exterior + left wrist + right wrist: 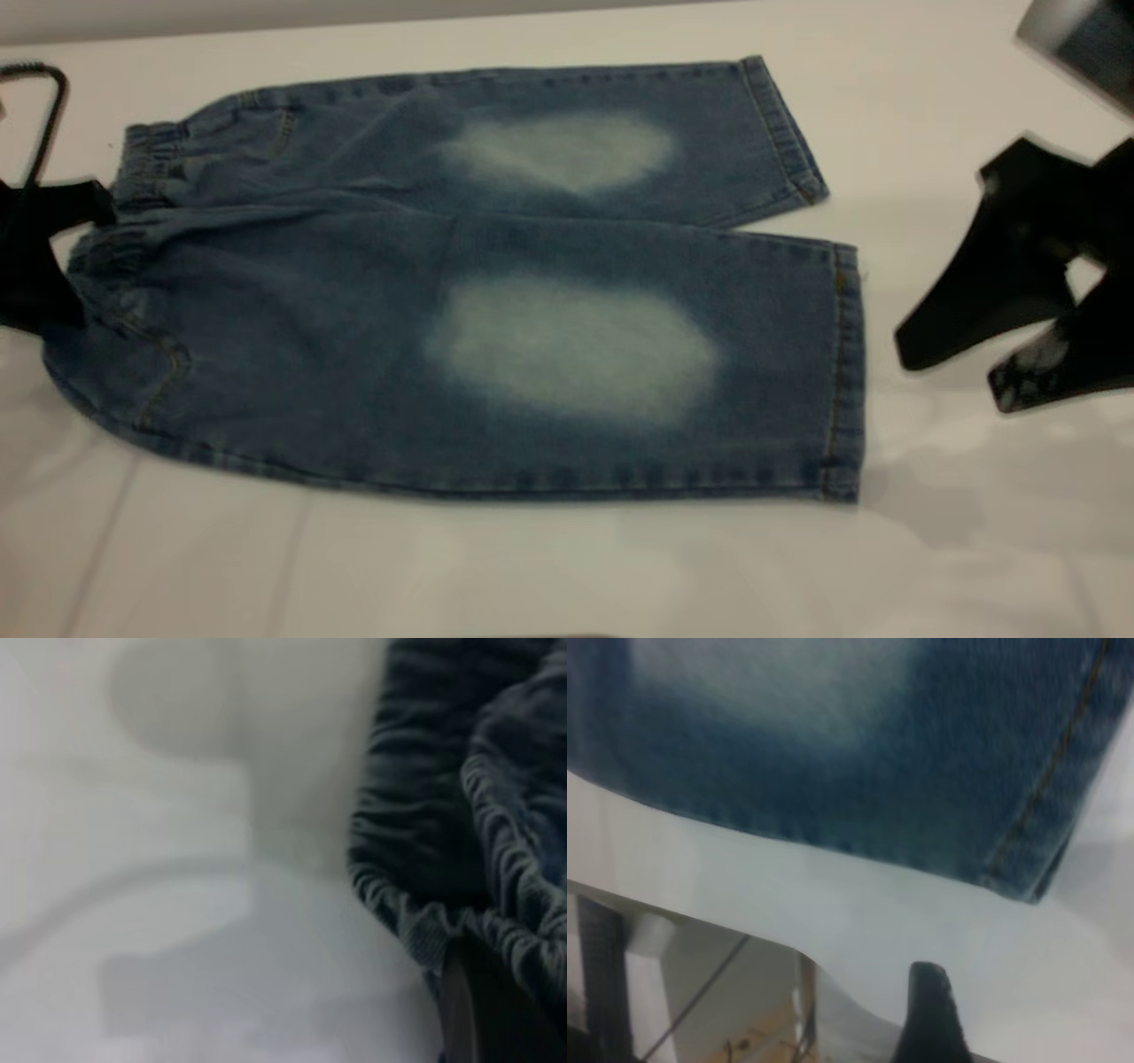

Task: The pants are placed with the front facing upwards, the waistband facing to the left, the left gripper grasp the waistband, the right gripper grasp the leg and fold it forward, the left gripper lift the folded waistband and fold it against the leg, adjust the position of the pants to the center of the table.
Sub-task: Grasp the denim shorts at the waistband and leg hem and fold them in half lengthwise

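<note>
Exterior view shows the pants (461,283) flat on the table (532,567), front up. At their waistband (133,177) sits the left gripper (44,257), finger state unclear. Beyond the leg (753,354) hem hovers the right gripper (966,363), fingers apart. The right grasp looks pending; it must close on denim.

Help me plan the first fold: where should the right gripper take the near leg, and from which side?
At the hem cuff of the near leg, coming in from the right. That stitched edge lies flat, faces the open right gripper, and nothing covers it. Likely the easiest edge to pinch.
</note>
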